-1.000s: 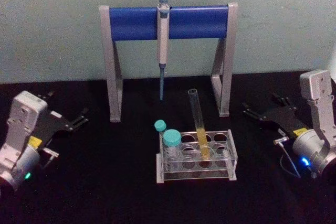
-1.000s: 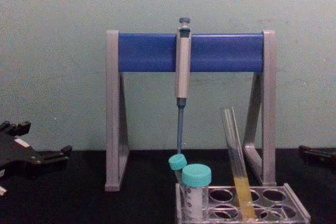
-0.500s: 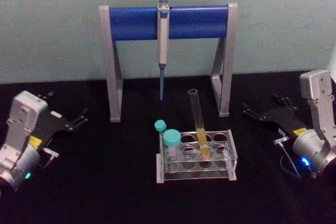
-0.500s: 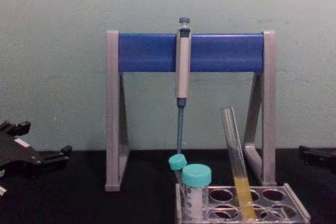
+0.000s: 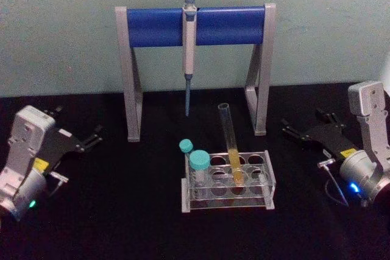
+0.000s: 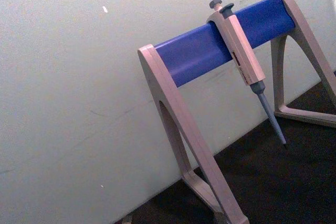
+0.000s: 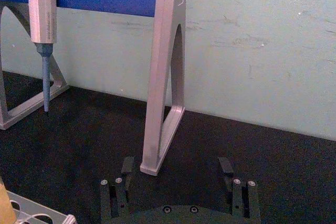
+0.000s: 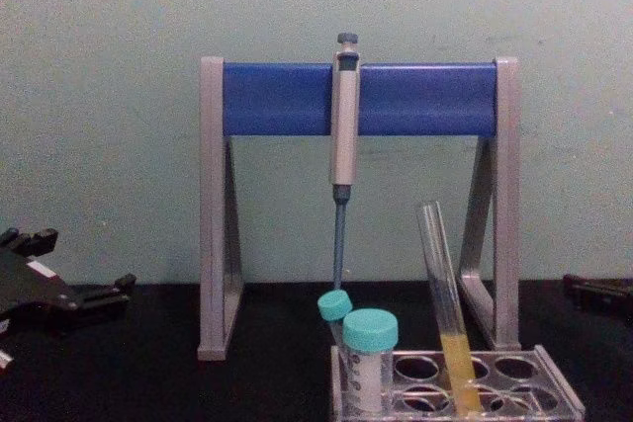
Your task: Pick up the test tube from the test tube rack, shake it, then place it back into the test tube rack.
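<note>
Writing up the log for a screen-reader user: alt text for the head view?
A clear test tube rack on a black table holds a leaning test tube of yellow liquid and two teal-capped tubes. Behind stands a blue-barred stand with a hanging pipette. The left gripper and right gripper rest open at either side.

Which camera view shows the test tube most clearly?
The head view: the whole test tube stands tilted in the test tube rack. The chest view cuts off its bottom. The right wrist view catches a yellowish corner edge.

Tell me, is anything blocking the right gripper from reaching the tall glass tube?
Nothing visible does. The right gripper is held open just above the table, with bare black table between it and the test tube leaning in the test tube rack.
</note>
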